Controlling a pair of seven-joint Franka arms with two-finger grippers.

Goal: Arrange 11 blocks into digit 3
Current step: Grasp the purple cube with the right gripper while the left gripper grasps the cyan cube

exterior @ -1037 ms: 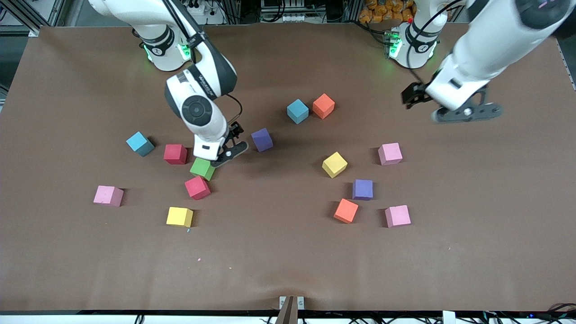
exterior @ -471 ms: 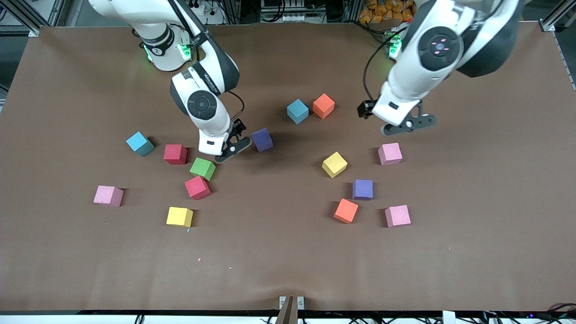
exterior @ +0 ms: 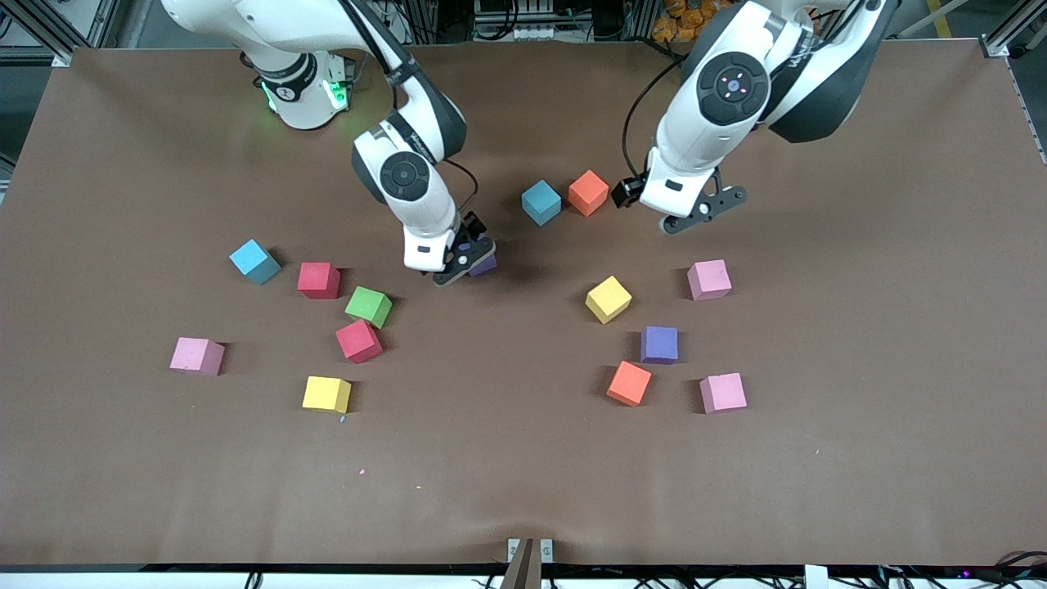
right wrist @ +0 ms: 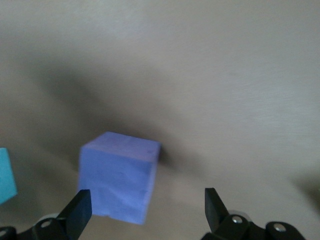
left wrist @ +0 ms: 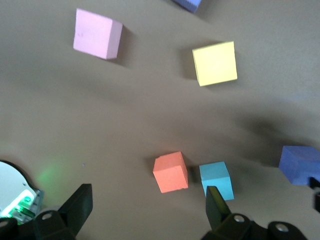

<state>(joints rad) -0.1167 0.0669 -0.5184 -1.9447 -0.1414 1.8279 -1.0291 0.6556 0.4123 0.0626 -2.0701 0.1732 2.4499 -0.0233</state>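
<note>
Brown table has colored blocks spread all over, none lined up. Right gripper hangs wide open just above a purple block. Left gripper hangs wide open beside an orange block.

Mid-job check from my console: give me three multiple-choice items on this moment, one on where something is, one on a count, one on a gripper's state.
1. The right gripper is over which cube?
A. the green block
B. the purple block
C. the yellow block

2. How many pink blocks lie on the table?
A. one
B. two
C. three

3. The left gripper is
A. open and empty
B. shut on an orange block
C. shut on a pink block

Key:
1 B: the right wrist view shows the purple block just ahead of its open fingers.
2 C: three pink cubes.
3 A: its fingers stand apart, nothing between them.
</note>
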